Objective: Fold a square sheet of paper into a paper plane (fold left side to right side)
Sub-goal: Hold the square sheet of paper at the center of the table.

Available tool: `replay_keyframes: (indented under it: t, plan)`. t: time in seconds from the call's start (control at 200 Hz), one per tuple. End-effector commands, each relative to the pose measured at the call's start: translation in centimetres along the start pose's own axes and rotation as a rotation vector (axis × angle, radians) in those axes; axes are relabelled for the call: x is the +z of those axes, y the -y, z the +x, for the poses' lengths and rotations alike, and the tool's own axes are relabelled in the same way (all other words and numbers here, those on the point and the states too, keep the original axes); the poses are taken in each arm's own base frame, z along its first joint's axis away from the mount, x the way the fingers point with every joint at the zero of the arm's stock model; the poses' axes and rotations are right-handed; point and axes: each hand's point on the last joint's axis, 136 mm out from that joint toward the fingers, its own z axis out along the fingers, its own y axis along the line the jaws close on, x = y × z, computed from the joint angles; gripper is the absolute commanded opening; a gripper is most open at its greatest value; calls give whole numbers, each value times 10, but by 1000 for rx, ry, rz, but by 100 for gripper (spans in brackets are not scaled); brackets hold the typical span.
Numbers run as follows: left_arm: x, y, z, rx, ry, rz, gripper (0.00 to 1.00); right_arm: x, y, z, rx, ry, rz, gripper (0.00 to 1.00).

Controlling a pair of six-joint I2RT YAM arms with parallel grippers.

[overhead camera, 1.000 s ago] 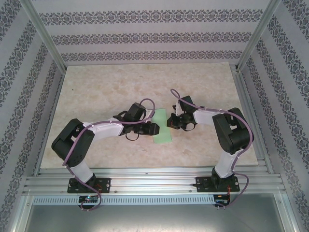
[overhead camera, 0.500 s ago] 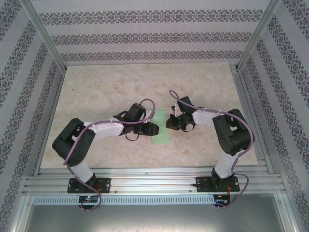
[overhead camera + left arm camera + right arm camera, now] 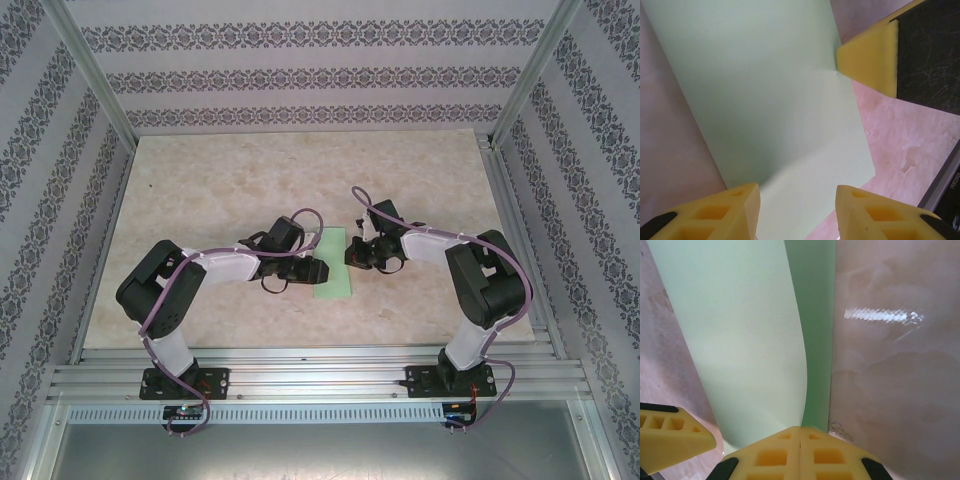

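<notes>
Open left fingers stay low over the square sheet of paper; closed right fingers pin its edge for creasing.

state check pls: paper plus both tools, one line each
paper: folded over, top layer bowed up and not pressed flat, lower layer showing along one edge.
left tool: open, the paper under the gap between its fingers.
right tool: shut, pinching the paper's edge.

White-and-black arms, purple cables, yellow honeycombed end effector pads.
</notes>
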Motion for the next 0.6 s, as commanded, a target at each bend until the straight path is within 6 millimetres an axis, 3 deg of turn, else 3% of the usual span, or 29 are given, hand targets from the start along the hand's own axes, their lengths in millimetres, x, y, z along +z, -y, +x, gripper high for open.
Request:
replay_keyframes:
  t: [0.0, 0.594]
  plan:
    - [0, 4, -9, 24, 25, 23, 45, 6, 5, 5, 11, -10, 23, 3]
    - [-3, 8, -10, 25, 30, 33, 45, 14, 19, 6, 28, -28, 75, 3]
